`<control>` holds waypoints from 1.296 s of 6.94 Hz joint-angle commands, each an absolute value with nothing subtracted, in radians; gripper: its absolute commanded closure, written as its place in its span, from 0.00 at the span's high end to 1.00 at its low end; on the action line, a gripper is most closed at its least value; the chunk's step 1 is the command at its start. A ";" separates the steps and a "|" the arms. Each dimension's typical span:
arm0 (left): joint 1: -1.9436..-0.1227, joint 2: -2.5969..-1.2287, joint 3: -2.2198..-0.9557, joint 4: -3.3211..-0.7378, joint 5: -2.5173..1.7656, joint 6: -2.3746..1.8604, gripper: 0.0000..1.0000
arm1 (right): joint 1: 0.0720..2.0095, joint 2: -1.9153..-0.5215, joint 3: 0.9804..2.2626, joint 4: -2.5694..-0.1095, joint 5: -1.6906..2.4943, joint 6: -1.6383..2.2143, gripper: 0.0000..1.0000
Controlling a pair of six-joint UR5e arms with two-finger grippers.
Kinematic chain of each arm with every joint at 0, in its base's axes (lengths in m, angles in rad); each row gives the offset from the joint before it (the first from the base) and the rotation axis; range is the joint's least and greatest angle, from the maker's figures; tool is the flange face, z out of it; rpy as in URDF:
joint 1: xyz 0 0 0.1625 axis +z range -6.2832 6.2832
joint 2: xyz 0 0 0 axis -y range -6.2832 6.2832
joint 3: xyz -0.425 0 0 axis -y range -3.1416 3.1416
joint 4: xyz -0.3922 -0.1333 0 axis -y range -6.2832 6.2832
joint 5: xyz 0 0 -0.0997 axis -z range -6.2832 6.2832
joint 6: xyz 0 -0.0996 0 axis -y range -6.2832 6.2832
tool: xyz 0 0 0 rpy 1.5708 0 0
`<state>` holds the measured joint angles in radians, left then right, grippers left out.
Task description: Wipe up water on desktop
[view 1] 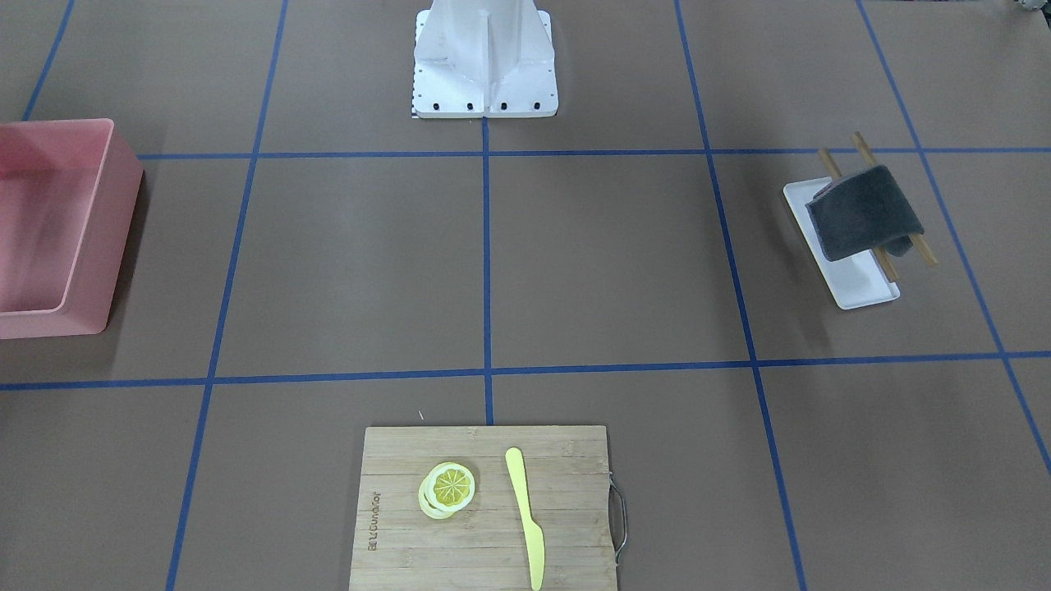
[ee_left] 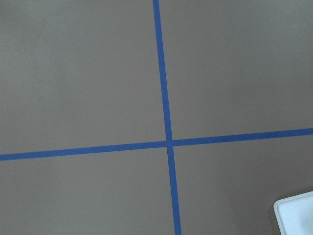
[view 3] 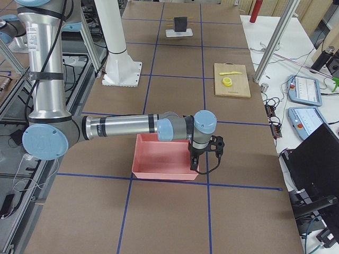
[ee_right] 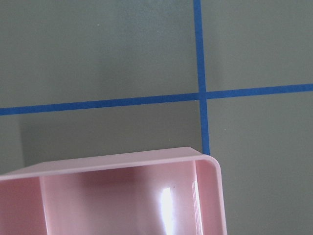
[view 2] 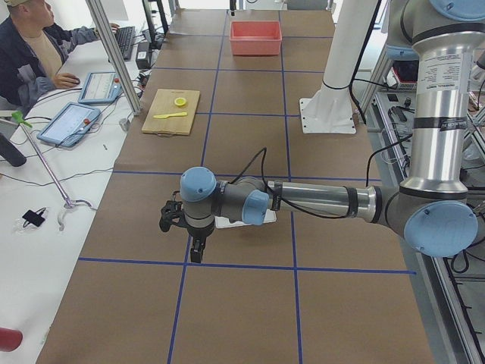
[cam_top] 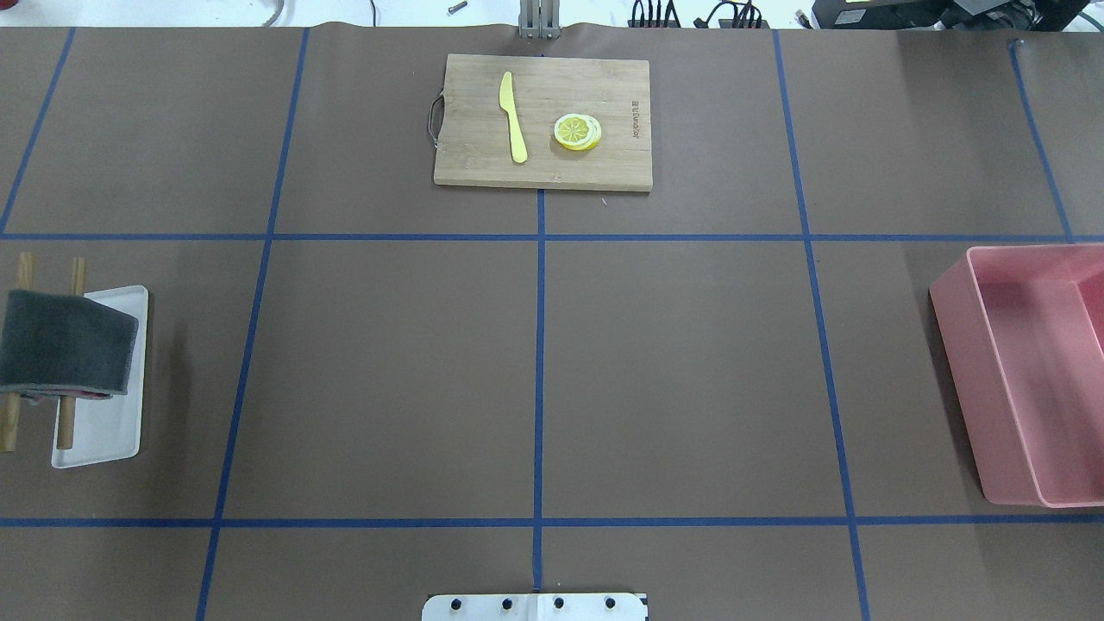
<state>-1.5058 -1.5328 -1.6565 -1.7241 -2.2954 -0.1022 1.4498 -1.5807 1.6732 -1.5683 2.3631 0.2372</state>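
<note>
The brown desktop point(cam_top: 690, 371) with blue tape lines fills every view; it also shows in the front view point(view 1: 616, 263). I can make out no water on it. A dark grey cloth point(cam_top: 65, 352) hangs over two wooden sticks point(cam_top: 67, 423) above a white tray point(cam_top: 108, 431) at the robot's left; the cloth also shows in the front view point(view 1: 862, 212). My left gripper point(view 2: 196, 252) hangs near that tray. My right gripper point(view 3: 193, 163) hangs at the pink bin's point(view 3: 161, 156) far corner. Both grippers show only in the side views, so I cannot tell whether they are open or shut.
A bamboo cutting board point(cam_top: 483, 164) with a yellow knife point(cam_top: 513, 116) and lemon slices point(cam_top: 577, 132) lies at the far middle. The pink bin point(cam_top: 1018, 379) stands at the right. The white robot base point(view 1: 484, 61) is at the near middle. An operator point(view 2: 34, 53) sits beyond the table.
</note>
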 commanded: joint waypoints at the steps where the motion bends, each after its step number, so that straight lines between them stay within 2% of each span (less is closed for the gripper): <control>1: -1.506 -1.516 -1.680 -1.739 -2.304 -0.101 0.98 | 1.451 -1.595 1.692 -1.569 2.361 0.238 1.00; 9: -1.465 -1.517 -1.735 -1.743 -2.365 -0.150 0.97 | 1.378 -1.582 1.756 -1.568 2.364 0.255 1.00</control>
